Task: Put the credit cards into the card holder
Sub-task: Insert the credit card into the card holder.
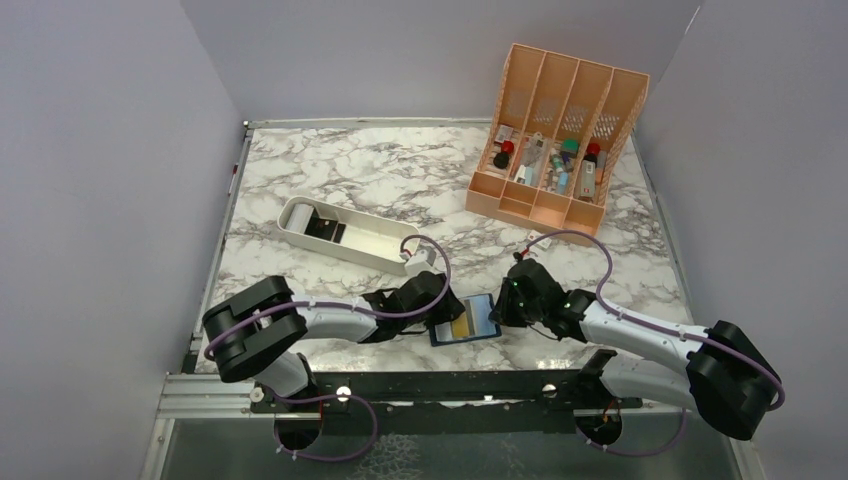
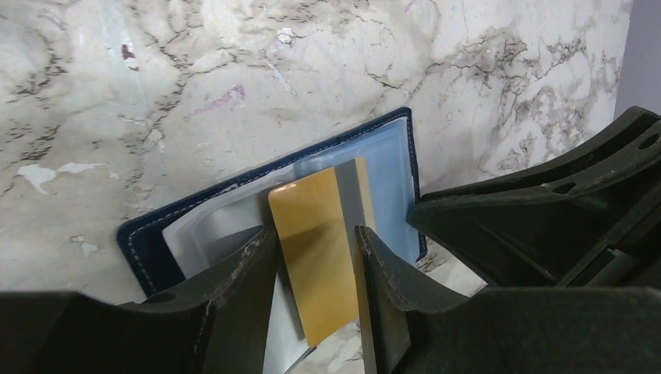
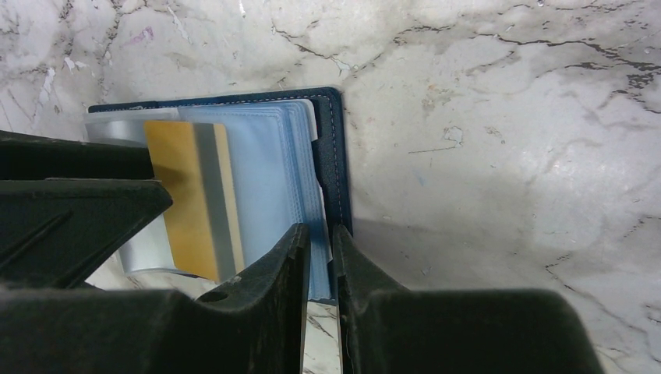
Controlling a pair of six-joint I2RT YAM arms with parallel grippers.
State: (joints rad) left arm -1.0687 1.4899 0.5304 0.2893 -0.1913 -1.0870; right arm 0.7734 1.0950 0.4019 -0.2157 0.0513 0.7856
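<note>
Up the marble table (image 1: pixel 330 180), well beyond the left gripper (image 2: pixel 314 238), sits a white tray (image 1: pixel 340 248). The left gripper's jaws stand partly open, one finger on each side of a gold card (image 2: pixel 316 273); whether they touch its edges I cannot tell. The card is tilted up over the clear sleeves (image 3: pixel 265 156) of the open navy card holder (image 2: pixel 148 241), which rests on the table between the two grippers. The right gripper (image 3: pixel 318 230) has its jaws nearly together, pinching the sleeves at the holder's side nearest it. Far beyond that gripper stands an orange organizer (image 1: pixel 500 205).
</note>
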